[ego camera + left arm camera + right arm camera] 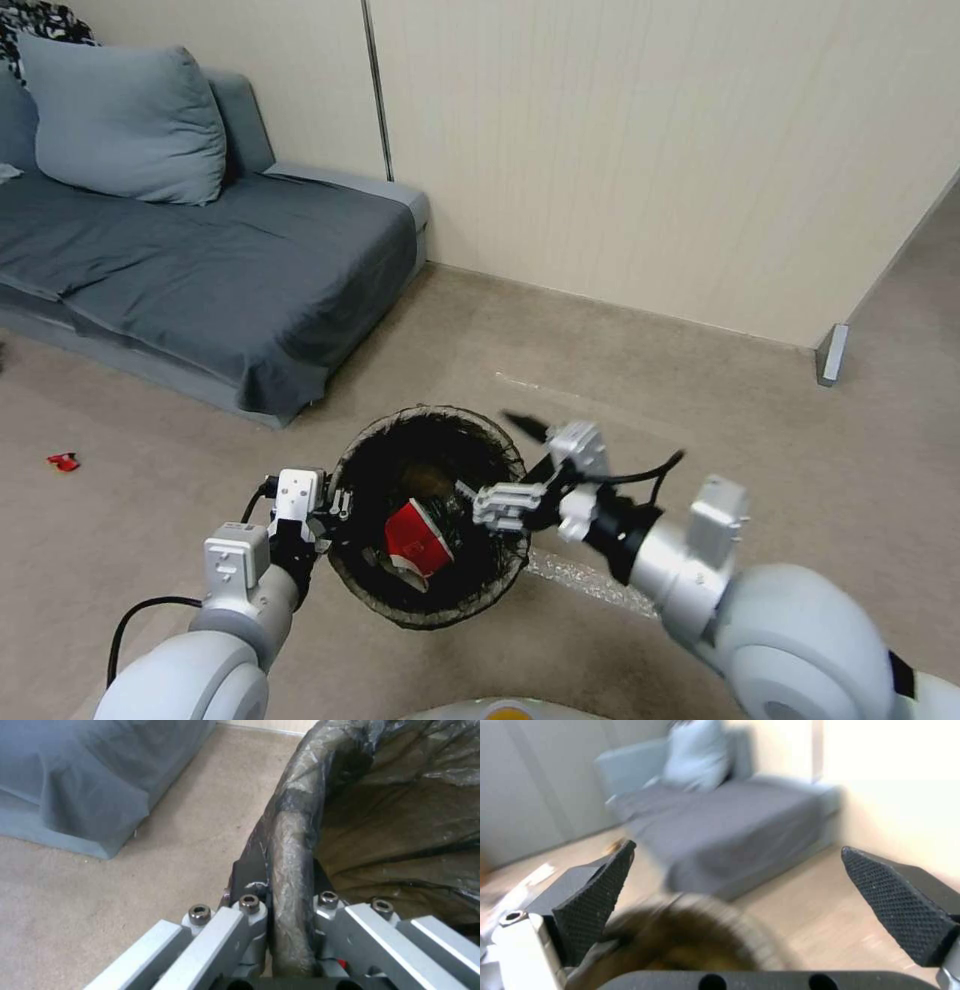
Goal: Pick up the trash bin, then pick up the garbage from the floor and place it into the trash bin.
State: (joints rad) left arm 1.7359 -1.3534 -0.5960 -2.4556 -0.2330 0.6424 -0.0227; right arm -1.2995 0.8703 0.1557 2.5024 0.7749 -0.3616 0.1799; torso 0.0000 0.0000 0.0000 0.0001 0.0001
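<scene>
The trash bin [432, 412], round and lined with a dark bag, hangs above the carpet in front of me. My left gripper [335, 505] is shut on its near-left rim. The left wrist view shows my left gripper [287, 870] with the bag-covered rim of the trash bin [300, 795] pinched between the fingers. A crumpled red-and-white carton [418, 540] of garbage lies inside the bin. My right gripper [495, 460] hovers open over the bin's right rim with nothing in it. Seen from the right wrist, my right gripper [737, 847] has its pads spread wide above the blurred trash bin [690, 937]. A red scrap [63, 461] lies on the floor far left.
A grey sofa [200, 260] with a cushion [125, 120] stands at the back left. A beige wall runs behind, ending at a partition foot [831, 354] on the right. A shiny clear strip [590, 582] lies on the carpet under my right arm.
</scene>
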